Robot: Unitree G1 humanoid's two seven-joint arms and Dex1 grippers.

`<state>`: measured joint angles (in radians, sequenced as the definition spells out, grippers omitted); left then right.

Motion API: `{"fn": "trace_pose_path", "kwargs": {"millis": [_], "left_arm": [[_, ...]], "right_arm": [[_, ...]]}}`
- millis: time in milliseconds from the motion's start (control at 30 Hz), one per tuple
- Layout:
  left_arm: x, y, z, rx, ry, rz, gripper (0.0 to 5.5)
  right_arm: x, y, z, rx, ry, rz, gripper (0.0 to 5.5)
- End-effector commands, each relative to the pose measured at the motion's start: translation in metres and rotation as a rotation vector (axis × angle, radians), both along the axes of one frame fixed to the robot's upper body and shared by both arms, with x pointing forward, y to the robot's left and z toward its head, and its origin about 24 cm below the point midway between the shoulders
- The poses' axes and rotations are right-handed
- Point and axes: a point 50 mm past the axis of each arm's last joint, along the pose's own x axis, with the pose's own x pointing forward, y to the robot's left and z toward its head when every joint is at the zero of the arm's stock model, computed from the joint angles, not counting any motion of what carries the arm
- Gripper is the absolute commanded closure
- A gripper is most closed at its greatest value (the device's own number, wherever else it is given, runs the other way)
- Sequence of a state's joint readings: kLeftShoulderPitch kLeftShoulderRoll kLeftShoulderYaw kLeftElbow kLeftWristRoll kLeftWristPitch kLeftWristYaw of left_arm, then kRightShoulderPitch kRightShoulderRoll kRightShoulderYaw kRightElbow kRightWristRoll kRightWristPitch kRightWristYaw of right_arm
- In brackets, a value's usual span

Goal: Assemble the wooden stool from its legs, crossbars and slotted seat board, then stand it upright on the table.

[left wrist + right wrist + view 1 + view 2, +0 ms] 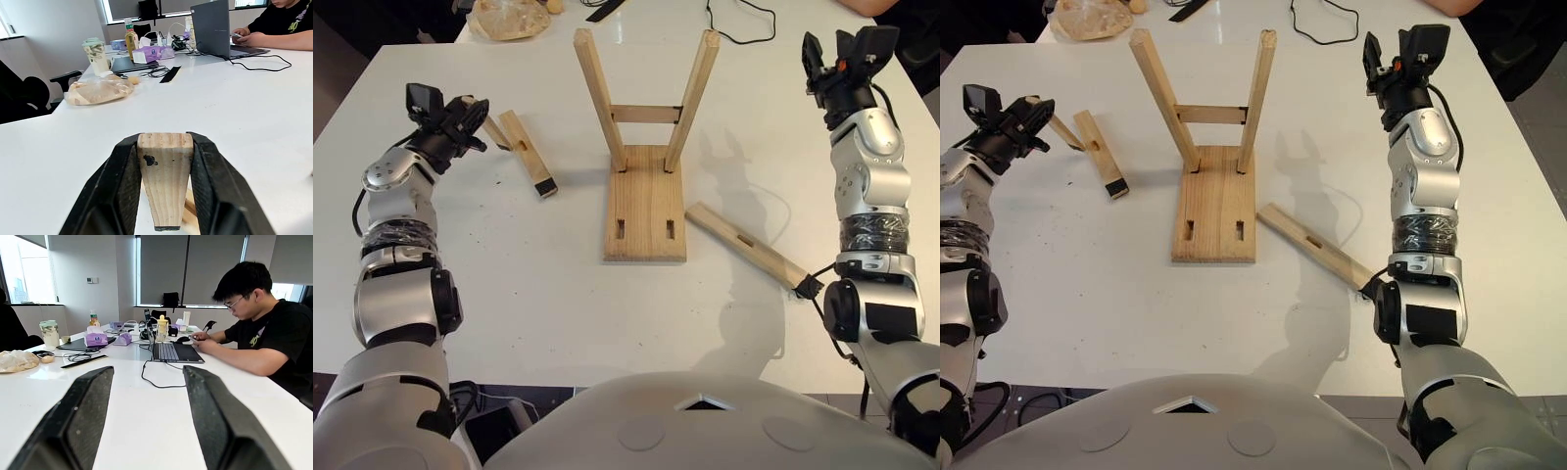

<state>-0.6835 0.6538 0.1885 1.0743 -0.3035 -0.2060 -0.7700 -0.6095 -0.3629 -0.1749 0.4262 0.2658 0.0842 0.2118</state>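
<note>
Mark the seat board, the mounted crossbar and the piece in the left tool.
seat board (644, 206): left eye view, bare middle.
crossbar (646, 114): left eye view, midspan.
wooden piece (164, 166): left wrist view, visible face.

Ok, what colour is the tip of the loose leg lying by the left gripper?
Black tip on the leg; best in the left eye view.

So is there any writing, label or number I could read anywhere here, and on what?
None can be read.
Label on the bottle: too small, blurred.
Print on the cup: blurred.
Print on the tissue pack: blurred.
The seat board: bare, no writing.
</note>
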Motion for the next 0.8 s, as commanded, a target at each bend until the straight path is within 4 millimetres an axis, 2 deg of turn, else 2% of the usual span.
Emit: {"fn": "trace_pose_path", "kwargs": {"millis": [33, 100, 167, 300, 400, 467, 633, 800], "left_arm": [[-0.002, -0.007, -0.009, 0.004, 0.020, -0.074, 4.19], [-0.003, -0.005, -0.003, 0.022, -0.006, -0.075, 4.19], [-0.003, 0.002, 0.012, 0.065, -0.053, -0.065, 4.19], [-0.016, 0.004, 0.035, 0.151, -0.069, -0.239, 4.19], [-0.014, 0.005, 0.047, 0.137, -0.101, -0.243, 4.19], [-0.009, 0.000, 0.043, 0.111, -0.093, -0.236, 4.19], [-0.006, -0.012, 0.014, 0.112, -0.013, -0.252, 4.19], [0.005, -0.026, 0.013, 0.074, -0.068, -0.241, 4.19]], "right_arm": [[0.000, -0.003, -0.007, 0.011, 0.023, -0.021, 2.90], [0.000, -0.004, -0.009, 0.015, 0.027, -0.024, 2.90], [0.000, -0.008, -0.009, 0.022, 0.029, -0.033, 2.90], [-0.001, -0.010, -0.014, 0.016, 0.042, -0.036, 2.90], [-0.001, -0.011, -0.019, 0.014, 0.054, -0.051, 2.90], [0.000, -0.010, -0.022, -0.010, 0.071, -0.061, 2.90], [0.004, -0.007, -0.025, -0.026, 0.086, -0.050, 2.90], [0.002, -0.011, -0.032, -0.008, 0.107, -0.071, 2.90]]}}
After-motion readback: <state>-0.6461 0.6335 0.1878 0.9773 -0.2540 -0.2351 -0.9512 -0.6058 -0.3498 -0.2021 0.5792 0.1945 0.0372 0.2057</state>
